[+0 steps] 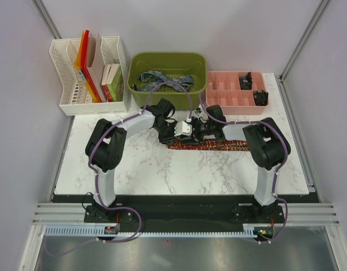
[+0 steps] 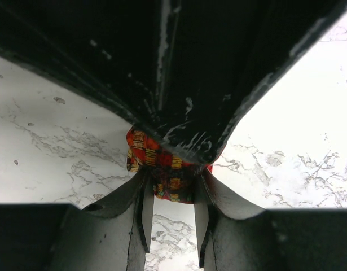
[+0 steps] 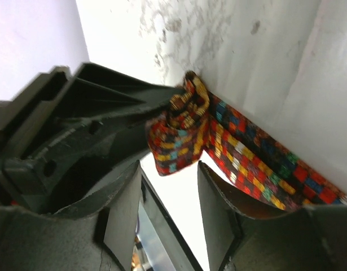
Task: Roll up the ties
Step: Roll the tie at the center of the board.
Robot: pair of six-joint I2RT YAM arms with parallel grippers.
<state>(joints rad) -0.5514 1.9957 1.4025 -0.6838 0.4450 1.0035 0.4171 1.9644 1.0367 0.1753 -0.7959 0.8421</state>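
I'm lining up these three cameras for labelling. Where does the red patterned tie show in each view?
Top external: the red patterned tie lies as a horizontal strip at mid-table, clearest right of centre.
Left wrist: its bunched end sits at lower centre.
Right wrist: it runs from the centre down to the lower right edge.
Shared landmark: the white marble tabletop lies under it in all three views.

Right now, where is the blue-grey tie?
In the top view, the blue-grey tie lies inside the green bin at the back centre, between the white file organiser on its left and the pink tray on its right.
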